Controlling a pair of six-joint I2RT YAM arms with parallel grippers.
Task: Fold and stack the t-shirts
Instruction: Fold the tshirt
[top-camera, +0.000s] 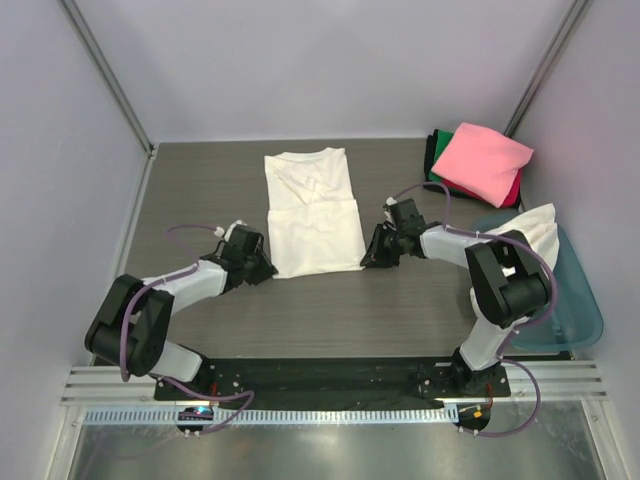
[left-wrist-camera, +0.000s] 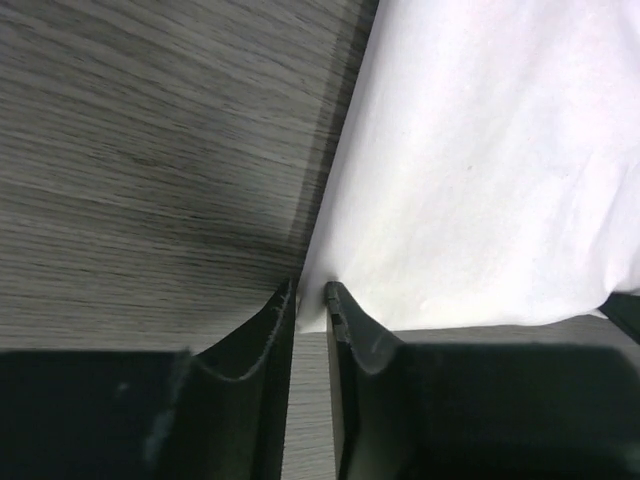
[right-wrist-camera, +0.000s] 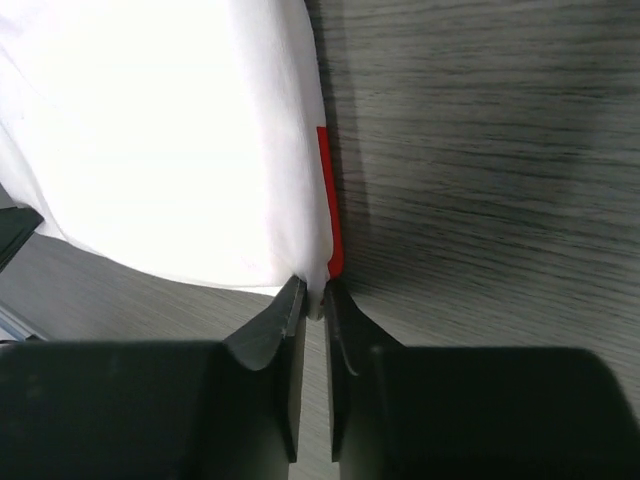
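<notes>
From above, you see a cream-white t-shirt (top-camera: 312, 210) lying flat in the middle of the surface (top-camera: 200, 190). The left claw (top-camera: 268, 268) is at its near-left corner and the right claw (top-camera: 368, 258) at its near-right, likely to pull the shirt flat along the table. Folded shirts (top-camera: 483, 162) sit stacked far right. In the left wrist view, the claw is pinched together on the cloth's corner. In the right wrist view, the claw is likewise clamped on the corner, beside a red strip (right-wrist-camera: 325, 190).

Above our black base plate (top-camera: 330, 372): white-linked left arm (top-camera: 190, 285) and right arm (top-camera: 450, 243), purple cables (top-camera: 190, 227), black left gripper (left-wrist-camera: 310, 295) and right gripper (right-wrist-camera: 313, 285).
</notes>
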